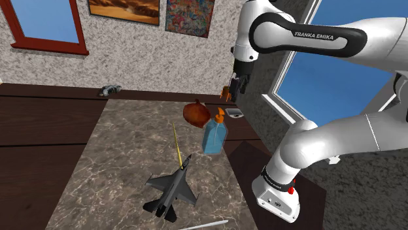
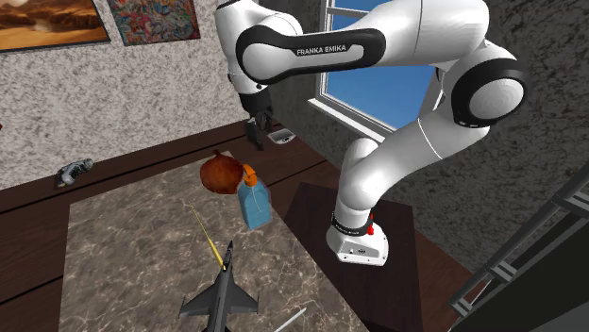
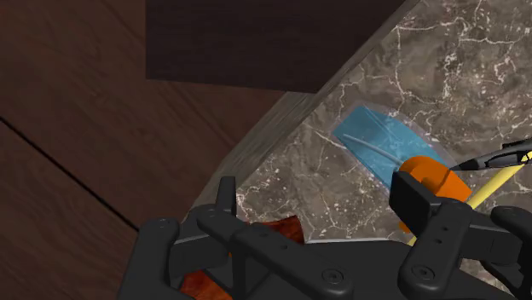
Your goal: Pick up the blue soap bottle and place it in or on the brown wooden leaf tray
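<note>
Above table [image 1: 118, 170] edge, gripper [image 1: 234, 89] open; blue bottle [image 1: 214, 138] beside, poss. touching, tray [image 1: 195, 113].

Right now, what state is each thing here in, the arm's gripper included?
Black two-finger gripper: open, raised, holding nothing.
Blue soap bottle with orange pump: upright on the marble table, not held.
Brown leaf-shaped tray: lying beside the bottle, nothing in it.
Dark grey toy jet: resting on the table, untouched.
Thin yellow stick: lying flat by the jet's nose.
</note>
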